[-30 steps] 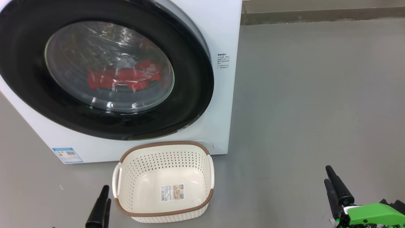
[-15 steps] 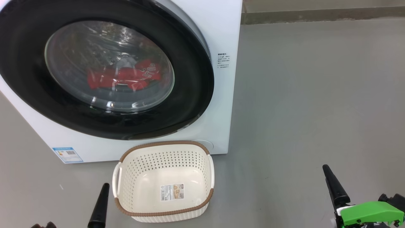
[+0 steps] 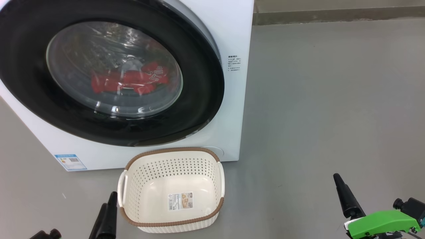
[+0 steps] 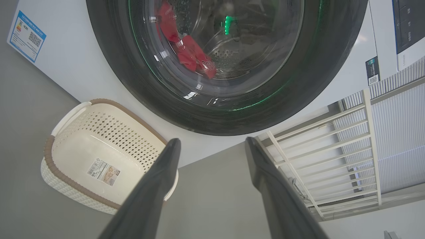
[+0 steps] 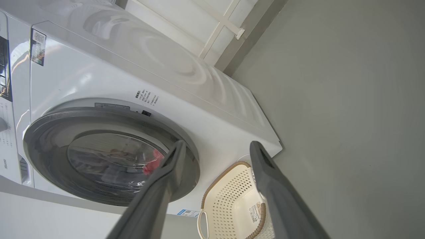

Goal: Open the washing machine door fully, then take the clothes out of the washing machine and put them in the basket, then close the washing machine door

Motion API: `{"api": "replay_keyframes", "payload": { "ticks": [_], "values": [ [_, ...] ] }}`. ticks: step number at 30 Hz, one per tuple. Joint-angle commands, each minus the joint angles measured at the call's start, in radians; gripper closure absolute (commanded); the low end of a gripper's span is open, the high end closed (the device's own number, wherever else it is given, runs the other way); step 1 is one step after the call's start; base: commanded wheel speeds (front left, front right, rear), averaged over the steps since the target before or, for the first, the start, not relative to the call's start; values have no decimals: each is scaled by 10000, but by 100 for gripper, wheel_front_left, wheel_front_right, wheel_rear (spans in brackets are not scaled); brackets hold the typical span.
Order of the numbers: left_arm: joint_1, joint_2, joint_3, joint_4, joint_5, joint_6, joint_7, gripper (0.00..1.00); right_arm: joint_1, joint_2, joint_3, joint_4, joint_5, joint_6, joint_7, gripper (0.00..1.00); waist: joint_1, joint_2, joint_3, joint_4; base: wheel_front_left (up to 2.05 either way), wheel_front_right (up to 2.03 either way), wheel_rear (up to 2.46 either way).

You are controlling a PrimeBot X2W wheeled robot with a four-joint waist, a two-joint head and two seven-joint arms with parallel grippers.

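The white washing machine [image 3: 232, 30] has its black-rimmed round door [image 3: 202, 76] lying shut against the front. Through the glass, red clothes [image 3: 132, 81] with white lettering lie in the drum; they also appear in the left wrist view as clothes [image 4: 189, 53]. The cream basket [image 3: 172, 154] stands on the floor just in front of the machine, holding nothing but a sticker. My left gripper [image 3: 109, 200] hovers open beside the basket's left handle, and its fingers [image 4: 166, 166] are spread. My right gripper [image 3: 337, 179] is open, well right of the basket, with its fingers [image 5: 172, 166] apart.
Bare grey floor [image 3: 325, 99] stretches to the right of the machine up to a wall base [image 3: 332, 15]. A white railing [image 4: 315, 149] stands beside the machine. A blue label [image 3: 70, 161] marks the machine's lower front corner.
My right gripper has drifted slightly left and its green wrist has turned. My left gripper has shifted a little beside the basket. The door, clothes and basket have not moved.
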Motion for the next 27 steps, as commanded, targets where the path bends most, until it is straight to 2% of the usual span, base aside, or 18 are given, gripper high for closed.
{"api": "replay_keyframes", "payload": {
  "ticks": [1,27],
  "values": [
    [-50,145,76,-356,412,71,-129,0,-108,-182,109,-312,-365,2,-152,0,-1,0,0,-4,0,0,0],
    [250,282,-269,-868,3563,402,-873,0,124,-278,378,-573,-3201,3,-887,0,-1,0,7,-35,0,0,0]
  ]
}}
